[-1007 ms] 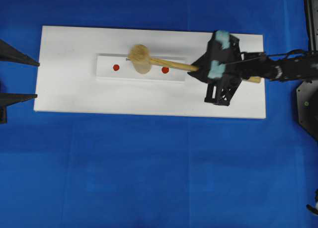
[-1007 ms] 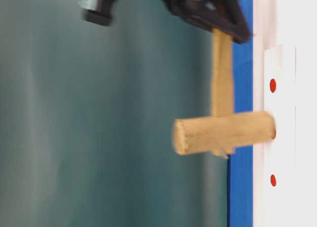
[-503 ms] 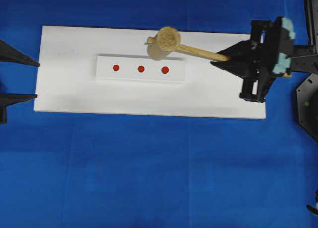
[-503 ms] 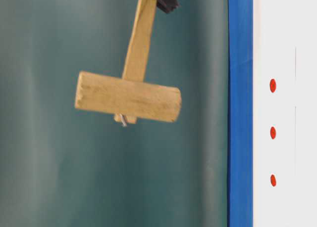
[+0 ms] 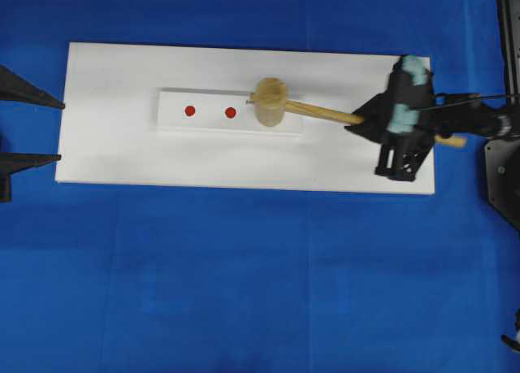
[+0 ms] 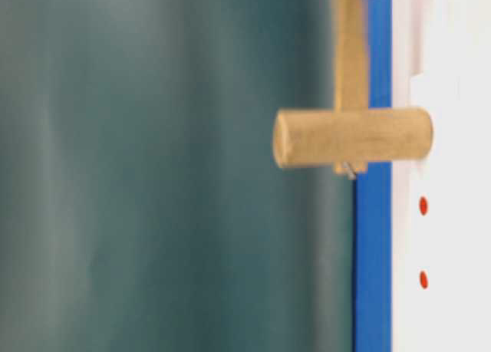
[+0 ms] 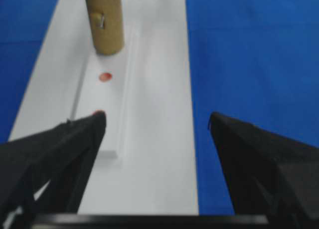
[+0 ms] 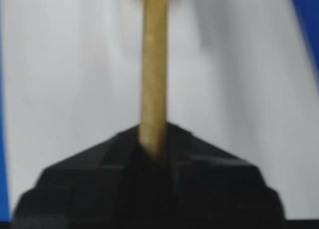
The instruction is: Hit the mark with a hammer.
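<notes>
Looking left of the white board (image 5: 122, 153), the left gripper (image 7: 157, 134) sits with its jaws spread wide, holding nothing. On the board's raised strip (image 5: 175, 119), the hammer (image 5: 270, 101), pale wood with a fat round head and skinny handle, stands head-down where the strip's right-hand mark would be, right of two red dots (image 5: 189, 110). The table-level view shows the face meeting the strip. The right gripper (image 5: 366, 119) is clamped on the handle. Blue cloth (image 5: 244, 267) underneath.
</notes>
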